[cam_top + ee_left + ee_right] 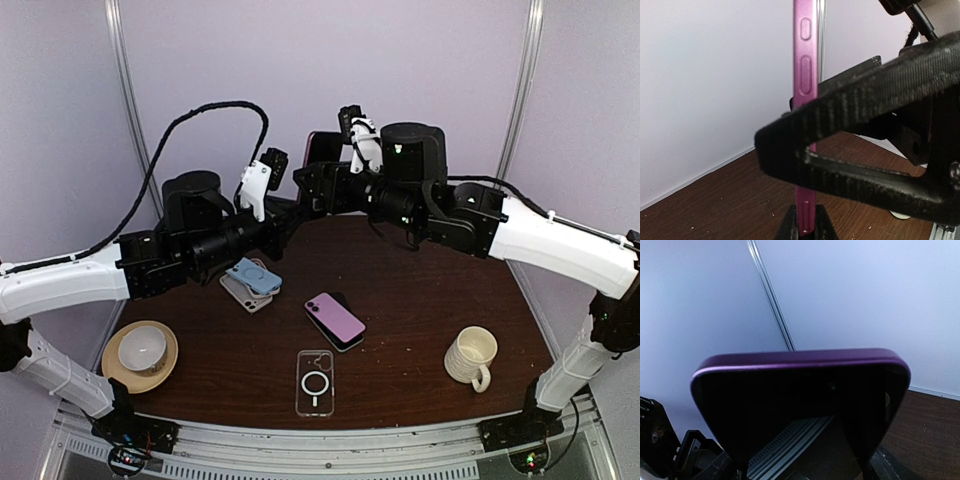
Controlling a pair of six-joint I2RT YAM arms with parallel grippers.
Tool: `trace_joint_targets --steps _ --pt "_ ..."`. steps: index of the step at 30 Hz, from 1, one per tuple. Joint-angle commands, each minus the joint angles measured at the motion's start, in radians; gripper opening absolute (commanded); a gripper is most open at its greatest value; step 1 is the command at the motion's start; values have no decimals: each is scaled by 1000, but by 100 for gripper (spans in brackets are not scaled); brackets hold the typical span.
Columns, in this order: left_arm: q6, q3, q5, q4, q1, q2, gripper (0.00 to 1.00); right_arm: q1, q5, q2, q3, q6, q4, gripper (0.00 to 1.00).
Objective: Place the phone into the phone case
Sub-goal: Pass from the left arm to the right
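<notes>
Left gripper (805, 222) clamped on the purple phone (805, 75) between its jaws, right gripper (805, 460) state unclear: let go early and you'll drop it.

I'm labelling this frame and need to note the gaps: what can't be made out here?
Right wrist view: the held phone covers the fingertips of the right claw, so its grip is unclear; in the top view it is too small to tell.
Top view: the held phone is mostly hidden behind both wrists.
Left wrist view: the table is largely blocked by the left claw.
</notes>
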Motion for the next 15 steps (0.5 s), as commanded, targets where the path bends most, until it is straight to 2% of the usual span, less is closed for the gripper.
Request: trace_joint_targets --steps 1,4,6,8,9,10,15 --pt "-33 -3 22 103 -3 -17 0 -3 -1 -5 24 3 37 67" --pt "-44 -3 25 91 -2 -12 0 -3 3 -10 16 6 41 58" --pt "-53 -3 25 72 -3 -10 4 -3 9 -20 2 7 49 57" --pt "-57 -8 25 42 -2 -15 36 -3 19 -34 -21 7 52 53" --pt "-57 -18 25 29 -3 -20 49 -3 24 -43 -35 7 51 50" --pt "-57 -28 26 15 -2 -29 57 -3 29 -51 -55 7 48 47" --pt "-55 -104 44 -88 -1 -95 74 -3 38 -117 -178 27 21 30"
